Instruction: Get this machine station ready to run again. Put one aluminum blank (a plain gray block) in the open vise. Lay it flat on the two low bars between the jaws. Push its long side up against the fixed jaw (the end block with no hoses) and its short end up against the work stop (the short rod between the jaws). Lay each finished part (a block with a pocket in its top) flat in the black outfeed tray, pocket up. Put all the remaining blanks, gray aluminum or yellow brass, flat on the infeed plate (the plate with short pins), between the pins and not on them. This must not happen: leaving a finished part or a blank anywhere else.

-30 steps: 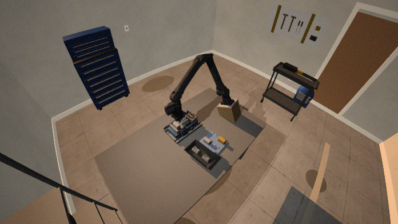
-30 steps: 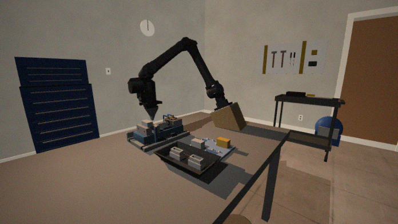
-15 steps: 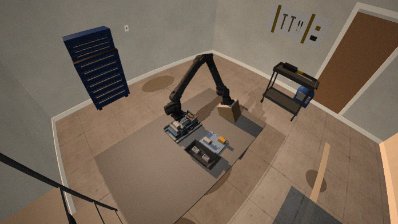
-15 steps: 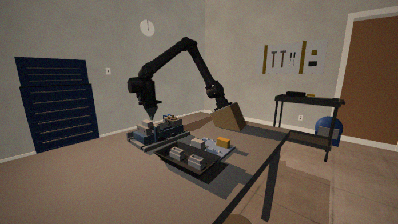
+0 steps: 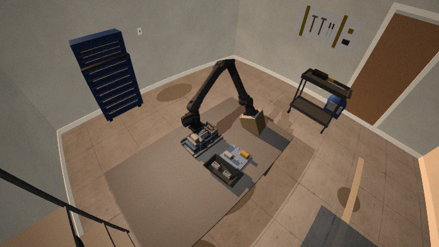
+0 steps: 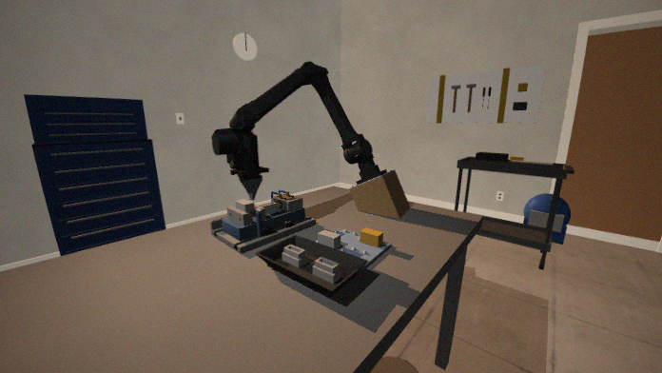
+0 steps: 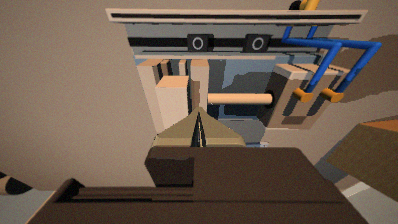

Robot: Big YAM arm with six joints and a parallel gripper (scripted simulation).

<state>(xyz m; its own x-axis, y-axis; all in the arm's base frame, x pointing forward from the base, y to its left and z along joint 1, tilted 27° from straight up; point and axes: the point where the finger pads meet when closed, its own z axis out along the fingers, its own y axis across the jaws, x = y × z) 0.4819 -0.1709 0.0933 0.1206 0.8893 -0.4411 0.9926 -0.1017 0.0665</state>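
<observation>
My gripper [image 7: 198, 111] is shut and empty. It hangs just above the vise [image 6: 267, 216], over the gap between the jaws, and also shows in the exterior view [image 6: 252, 192]. A gray blank [image 7: 172, 97] lies in the vise against the hose-less jaw on the left. The work stop rod [image 7: 240, 99] runs toward the jaw with blue hoses [image 7: 295, 100]; I cannot tell whether the blank touches the rod. The black outfeed tray [image 6: 311, 264] holds two pocketed parts [image 6: 294, 254] [image 6: 326, 268], pockets up. The infeed plate [image 6: 357, 243] carries a gray blank [image 6: 329, 239] and a yellow brass blank [image 6: 371, 237].
The arm's tan base box [image 6: 380, 194] stands behind the infeed plate. The table's right edge [image 6: 442, 266] runs close past the tray and plate. A blue tool chest [image 6: 95, 166] and a black cart [image 6: 514, 190] stand off the table.
</observation>
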